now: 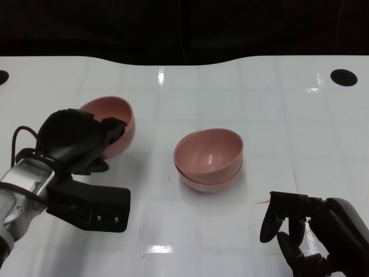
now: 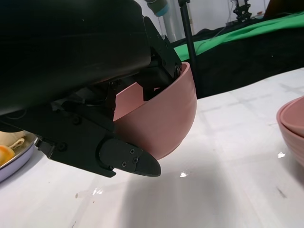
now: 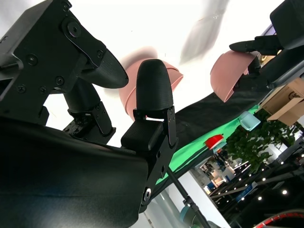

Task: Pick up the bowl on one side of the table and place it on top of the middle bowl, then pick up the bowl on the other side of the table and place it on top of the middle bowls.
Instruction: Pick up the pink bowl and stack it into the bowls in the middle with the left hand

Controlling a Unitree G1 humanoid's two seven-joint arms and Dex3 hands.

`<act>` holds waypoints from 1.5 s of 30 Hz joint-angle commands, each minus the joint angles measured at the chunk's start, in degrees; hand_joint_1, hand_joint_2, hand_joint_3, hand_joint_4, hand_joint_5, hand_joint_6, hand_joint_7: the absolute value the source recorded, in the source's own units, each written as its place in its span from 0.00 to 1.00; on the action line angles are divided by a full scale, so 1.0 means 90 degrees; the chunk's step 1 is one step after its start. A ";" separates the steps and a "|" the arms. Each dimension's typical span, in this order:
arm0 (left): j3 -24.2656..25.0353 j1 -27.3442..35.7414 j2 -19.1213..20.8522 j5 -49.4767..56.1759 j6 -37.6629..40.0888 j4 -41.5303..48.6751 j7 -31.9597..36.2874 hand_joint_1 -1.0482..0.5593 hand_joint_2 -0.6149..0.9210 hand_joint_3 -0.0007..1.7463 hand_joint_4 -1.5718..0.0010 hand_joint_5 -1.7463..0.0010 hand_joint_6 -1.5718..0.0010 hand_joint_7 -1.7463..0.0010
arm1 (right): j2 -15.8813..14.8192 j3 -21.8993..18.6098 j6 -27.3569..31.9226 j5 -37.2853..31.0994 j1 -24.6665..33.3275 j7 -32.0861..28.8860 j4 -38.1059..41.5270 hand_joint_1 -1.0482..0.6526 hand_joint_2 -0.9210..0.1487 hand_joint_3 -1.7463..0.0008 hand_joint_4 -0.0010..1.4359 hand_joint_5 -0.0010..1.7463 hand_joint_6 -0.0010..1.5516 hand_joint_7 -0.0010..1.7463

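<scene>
Head view: left hand (image 1: pixel 81 144) grips tilted pink bowl (image 1: pixel 118 124), apparently lifted.

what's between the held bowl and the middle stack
Nothing: in the head view only bare white table separates the bowl in the left hand from the stack. The left wrist view shows the same bare gap.

No legible txt or labels anywhere.
</scene>
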 commanded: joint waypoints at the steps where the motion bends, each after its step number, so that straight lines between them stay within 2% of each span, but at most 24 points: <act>1: 0.0148 -0.0069 0.0189 -0.0153 0.0014 -0.0528 -0.0600 0.51 1.00 0.18 0.49 0.00 0.61 0.08 | -0.0003 -0.0011 0.0049 -0.0032 0.0030 0.0010 -0.0055 0.57 0.73 0.05 0.63 1.00 0.53 0.82; 3: 0.0191 -0.0135 0.0211 -0.0194 -0.0002 -0.0763 -0.0911 0.50 1.00 0.13 0.49 0.00 0.52 0.33 | 0.0013 -0.0004 0.0063 -0.0037 0.0034 0.0004 -0.0068 0.57 0.73 0.05 0.63 1.00 0.53 0.82; 5: 0.0221 -0.0266 0.0225 -0.0221 -0.0131 -0.0869 -0.1102 0.51 1.00 0.12 0.48 0.00 0.47 0.40 | 0.0022 0.0005 0.0050 -0.0048 0.0033 -0.0007 -0.0076 0.57 0.73 0.05 0.63 1.00 0.53 0.82; 9: 0.0252 -0.0537 0.0197 -0.0277 -0.0301 -0.0873 -0.1383 0.50 0.98 0.14 0.45 0.00 0.48 0.24 | 0.0038 0.0021 0.0018 -0.0083 0.0015 -0.0031 -0.0066 0.57 0.73 0.05 0.63 1.00 0.53 0.81; 12: 0.0261 -0.0698 0.0170 -0.0281 -0.0480 -0.0848 -0.1422 0.49 0.96 0.14 0.44 0.00 0.49 0.22 | 0.0071 0.0029 0.0051 -0.0089 0.0015 -0.0015 -0.0087 0.57 0.73 0.05 0.63 1.00 0.53 0.81; 13: 0.0267 -0.0746 0.0145 -0.0301 -0.0524 -0.0851 -0.1455 0.49 0.96 0.14 0.43 0.00 0.52 0.14 | 0.0081 0.0029 0.0052 -0.0092 0.0017 -0.0017 -0.0093 0.57 0.72 0.05 0.63 1.00 0.53 0.81; 15: 0.0278 -0.0831 0.0084 -0.0380 -0.0588 -0.0891 -0.1598 0.49 0.96 0.14 0.44 0.00 0.55 0.07 | 0.0089 0.0029 0.0057 -0.0110 0.0019 -0.0014 -0.0104 0.57 0.72 0.05 0.63 1.00 0.53 0.81; 17: 0.0274 -0.0897 0.0033 -0.0428 -0.0665 -0.0916 -0.1682 0.49 0.96 0.14 0.44 0.00 0.56 0.05 | 0.0097 0.0029 0.0048 -0.0124 0.0013 -0.0016 -0.0098 0.57 0.72 0.05 0.63 1.00 0.53 0.81; 34: 0.0185 -0.1267 -0.0579 -0.0500 -0.0839 -0.1283 -0.2430 0.51 0.94 0.16 0.45 0.00 0.54 0.12 | 0.0162 0.0170 0.0119 -0.0381 0.0018 -0.0005 -0.0128 0.57 0.74 0.06 0.64 1.00 0.55 0.81; 37: 0.0165 -0.1303 -0.0692 -0.0519 -0.0940 -0.1246 -0.2438 0.49 0.95 0.11 0.45 0.00 0.45 0.40 | 0.0201 0.0181 0.0179 -0.0407 0.0030 -0.0026 -0.0151 0.58 0.75 0.06 0.65 1.00 0.55 0.81; 40: 0.0103 -0.1359 -0.0823 -0.0506 -0.0929 -0.1209 -0.2605 0.49 0.97 0.07 0.46 0.00 0.37 0.60 | 0.0206 0.0173 0.0217 -0.0394 0.0034 0.0006 -0.0181 0.58 0.75 0.06 0.64 1.00 0.55 0.80; 41: 0.0079 -0.1377 -0.0863 -0.0508 -0.0945 -0.1191 -0.2646 0.49 0.97 0.06 0.46 0.00 0.36 0.60 | 0.0200 0.0175 0.0228 -0.0398 0.0032 0.0013 -0.0189 0.58 0.74 0.06 0.64 1.00 0.55 0.80; 42: 0.0060 -0.1389 -0.0894 -0.0507 -0.0973 -0.1168 -0.2650 0.49 0.97 0.06 0.45 0.00 0.36 0.55 | 0.0193 0.0177 0.0235 -0.0407 0.0029 0.0013 -0.0192 0.58 0.74 0.06 0.64 1.00 0.55 0.80; 44: 0.0019 -0.1390 -0.0967 -0.0509 -0.1067 -0.1116 -0.2583 0.50 0.97 0.07 0.44 0.00 0.41 0.40 | 0.0185 0.0178 0.0230 -0.0423 0.0014 -0.0008 -0.0171 0.58 0.74 0.06 0.64 1.00 0.55 0.80; 45: 0.0008 -0.1385 -0.1001 -0.0512 -0.1097 -0.1097 -0.2559 0.50 0.97 0.07 0.44 0.00 0.42 0.37 | 0.0184 0.0176 0.0221 -0.0422 0.0006 -0.0017 -0.0154 0.58 0.74 0.07 0.64 1.00 0.55 0.80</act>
